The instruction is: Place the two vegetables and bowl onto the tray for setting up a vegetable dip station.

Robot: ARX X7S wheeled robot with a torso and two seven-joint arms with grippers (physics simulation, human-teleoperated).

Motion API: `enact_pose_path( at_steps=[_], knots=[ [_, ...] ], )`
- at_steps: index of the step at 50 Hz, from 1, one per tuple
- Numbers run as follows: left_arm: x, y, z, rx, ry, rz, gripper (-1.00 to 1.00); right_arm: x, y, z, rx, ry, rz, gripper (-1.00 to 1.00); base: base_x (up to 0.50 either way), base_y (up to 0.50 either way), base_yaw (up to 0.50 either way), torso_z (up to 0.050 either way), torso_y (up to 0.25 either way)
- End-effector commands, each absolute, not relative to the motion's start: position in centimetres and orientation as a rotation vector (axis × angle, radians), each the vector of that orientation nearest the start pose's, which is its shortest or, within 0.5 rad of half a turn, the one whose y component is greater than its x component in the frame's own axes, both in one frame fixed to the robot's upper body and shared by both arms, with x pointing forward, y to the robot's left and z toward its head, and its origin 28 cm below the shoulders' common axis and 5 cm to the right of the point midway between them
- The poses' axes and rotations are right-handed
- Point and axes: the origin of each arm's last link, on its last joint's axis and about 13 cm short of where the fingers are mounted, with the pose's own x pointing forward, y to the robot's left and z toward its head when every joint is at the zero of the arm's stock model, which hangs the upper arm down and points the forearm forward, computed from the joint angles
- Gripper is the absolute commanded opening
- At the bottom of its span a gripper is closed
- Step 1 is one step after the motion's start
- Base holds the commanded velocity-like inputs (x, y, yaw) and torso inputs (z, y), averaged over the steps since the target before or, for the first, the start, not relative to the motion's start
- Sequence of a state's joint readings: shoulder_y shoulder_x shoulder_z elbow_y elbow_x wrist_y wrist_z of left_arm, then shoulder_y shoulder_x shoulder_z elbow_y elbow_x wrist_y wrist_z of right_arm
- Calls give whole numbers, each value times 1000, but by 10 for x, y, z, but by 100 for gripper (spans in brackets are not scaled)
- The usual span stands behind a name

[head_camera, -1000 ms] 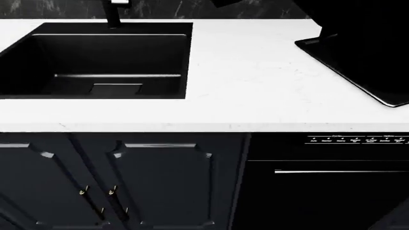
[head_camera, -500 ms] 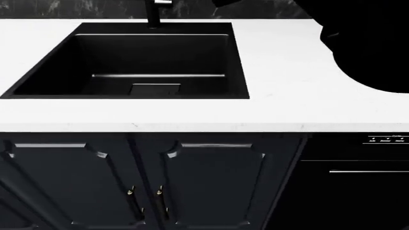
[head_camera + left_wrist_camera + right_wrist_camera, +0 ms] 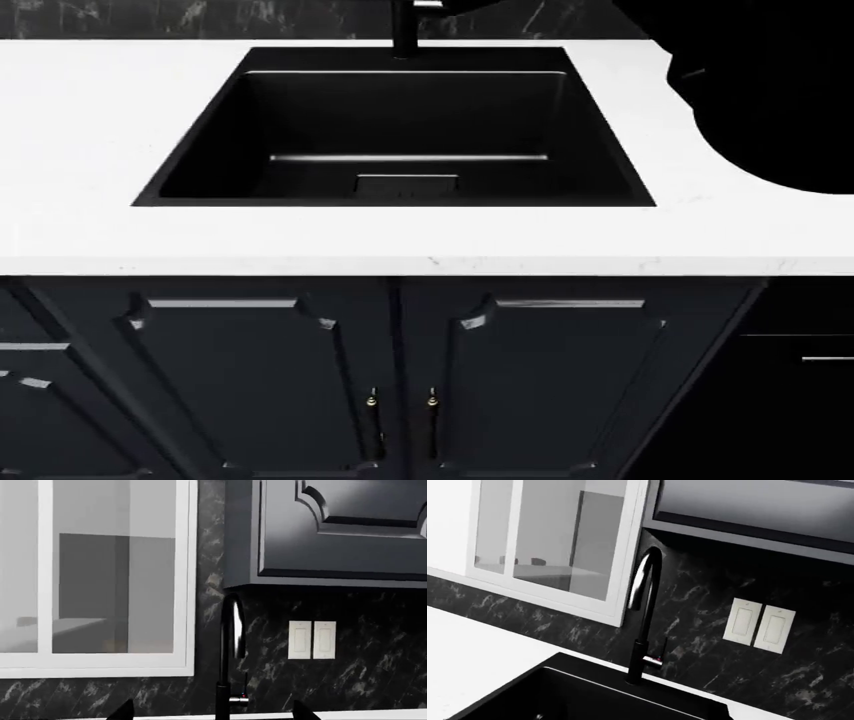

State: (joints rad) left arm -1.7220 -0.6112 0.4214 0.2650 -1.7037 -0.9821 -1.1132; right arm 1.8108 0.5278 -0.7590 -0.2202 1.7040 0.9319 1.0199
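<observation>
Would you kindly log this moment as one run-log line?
view: sink centred below faucet | task items: none visible | tray: not visible | pincers: not clearly in view | phase: searching

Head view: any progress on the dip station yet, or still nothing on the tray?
Nothing looks done. No carrot, cucumber, bowl or tray shows in any view now. The head view shows only the empty black sink in the white counter; both wrist views face the faucet. No gripper visibly holds anything. All three placements remain.
</observation>
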Motion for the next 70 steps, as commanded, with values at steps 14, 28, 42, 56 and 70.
enact_pose_path(
  at_steps=[14, 28, 42, 56, 70],
  knots=[
    [210, 214, 431, -37, -369, -94, 100, 230, -58, 411, -190, -240, 235, 100, 0, 500, 0, 0, 0],
    [210, 213, 431, -36, -370, -95, 100, 229, -59, 411, -196, -244, 238, 100, 0, 500, 0, 0, 0],
    [208, 213, 431, -36, -371, -97, 100, 230, -58, 411, -204, -240, 236, 100, 0, 500, 0, 0, 0],
    [208, 212, 432, -38, -370, -98, 100, 228, -57, 412, -182, -273, 257, 100, 31, 500, 0, 0, 0],
    [208, 211, 430, -32, -370, -102, 100, 228, -57, 411, -191, -276, 270, 100, 244, 500, 0, 0, 0]
  ],
)
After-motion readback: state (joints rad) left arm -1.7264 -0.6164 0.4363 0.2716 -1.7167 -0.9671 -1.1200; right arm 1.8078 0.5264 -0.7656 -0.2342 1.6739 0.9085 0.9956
